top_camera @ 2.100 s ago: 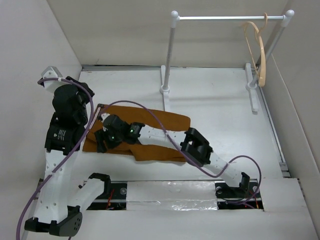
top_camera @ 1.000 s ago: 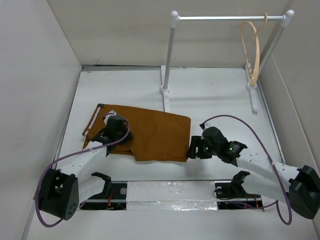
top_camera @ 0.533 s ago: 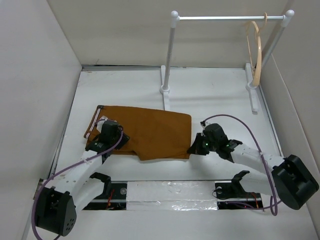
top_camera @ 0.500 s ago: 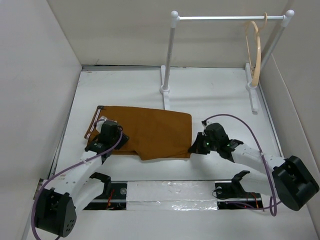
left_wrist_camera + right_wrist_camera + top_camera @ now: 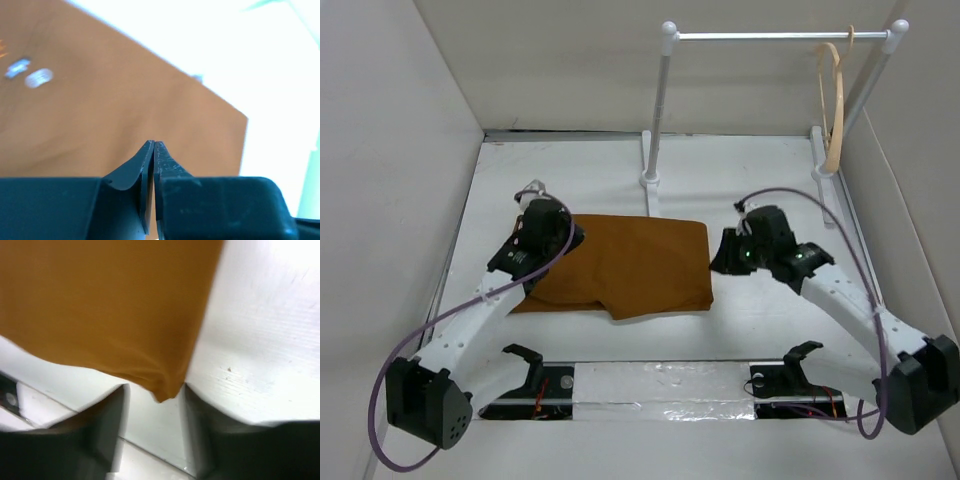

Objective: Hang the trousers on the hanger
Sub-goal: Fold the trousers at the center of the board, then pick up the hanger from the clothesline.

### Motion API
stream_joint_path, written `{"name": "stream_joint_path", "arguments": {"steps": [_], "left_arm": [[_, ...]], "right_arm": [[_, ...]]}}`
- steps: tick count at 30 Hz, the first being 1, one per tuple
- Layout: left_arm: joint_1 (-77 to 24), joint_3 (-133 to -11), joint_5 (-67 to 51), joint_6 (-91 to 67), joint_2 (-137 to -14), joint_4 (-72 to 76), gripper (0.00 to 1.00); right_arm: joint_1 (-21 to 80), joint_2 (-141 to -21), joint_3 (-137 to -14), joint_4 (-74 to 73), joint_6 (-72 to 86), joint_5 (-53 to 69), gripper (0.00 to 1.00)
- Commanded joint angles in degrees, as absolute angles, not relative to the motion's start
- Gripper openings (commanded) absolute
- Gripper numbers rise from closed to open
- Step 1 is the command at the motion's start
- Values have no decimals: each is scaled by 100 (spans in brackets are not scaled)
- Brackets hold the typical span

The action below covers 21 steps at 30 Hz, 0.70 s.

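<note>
Since the trousers [image 5: 630,265] lie flat on the table [image 5: 760,185], soft and floppy, hanger [image 5: 834,110] well apart on the rail [image 5: 770,36], grab thick waistband: left gripper [image 5: 542,228] clenched there, pinch unclear, right gripper [image 5: 155,388] nearly shut beside opposite corner.

a white rail stand [image 5: 660,100] sits far back on the table [image 5: 750,180].

The trousers [image 5: 640,265] are matt rust-brown woven cloth, soft and lightly creased, on a white matt tabletop [image 5: 760,190] that shows fine scratches up close. The hanger [image 5: 839,120] looks smooth and faintly glossy, and it hangs on a shiny metal rail [image 5: 770,36] between white, plastic-looking posts. The left gripper [image 5: 154,145] has jaws of dull black, finely speckled plastic.
</note>
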<state>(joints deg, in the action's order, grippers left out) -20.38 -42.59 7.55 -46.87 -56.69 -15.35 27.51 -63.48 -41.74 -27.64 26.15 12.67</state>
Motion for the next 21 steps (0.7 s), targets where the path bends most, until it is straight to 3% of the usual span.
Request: {"name": "stream_joint_path", "arguments": {"steps": [1,2,3,4,7,10,11,15,19,21], "left_arm": [[-2407,-5121,739,-4114,-6080,-1055,0],[-2661,-5263,712,-4026,-6204,-898,0],[-2976,-5552,747,-3921,-6449,-757,0],[-2979,-5711,808,-3920,-6573,-756,0],[-3654,-6360,1036,-3657,-7116,-712,0],[-4296,-6783,1186,-3428,-7530,-738,0],[-4446,-6829,1247,-3384,-7611,-721,0],[-4948,-6733,1144,-3252,-7778,-545,13],[-5001,-6268,818,-3305,-7735,-396,16],[-5001,-6135,782,-3252,-7682,-352,21]], "right_arm": [[2681,-5670,-5709,-3313,2242,862,27],[2681,-5686,-6635,-3461,2180,774,0],[2620,-5852,-7610,-3654,2032,434,0],[2619,-5984,-7620,-3656,1935,213,0],[2129,-6554,-9252,-3963,1565,-753,0],[990,-6977,-10378,-4069,1451,-652,0],[715,-7231,-10580,-3991,1441,-555,8],[-358,-8038,-11485,-4051,1345,-283,72],[-966,-8928,-12348,-4412,1266,60,84],[-1202,-9157,-12436,-4386,1231,350,84]]}}
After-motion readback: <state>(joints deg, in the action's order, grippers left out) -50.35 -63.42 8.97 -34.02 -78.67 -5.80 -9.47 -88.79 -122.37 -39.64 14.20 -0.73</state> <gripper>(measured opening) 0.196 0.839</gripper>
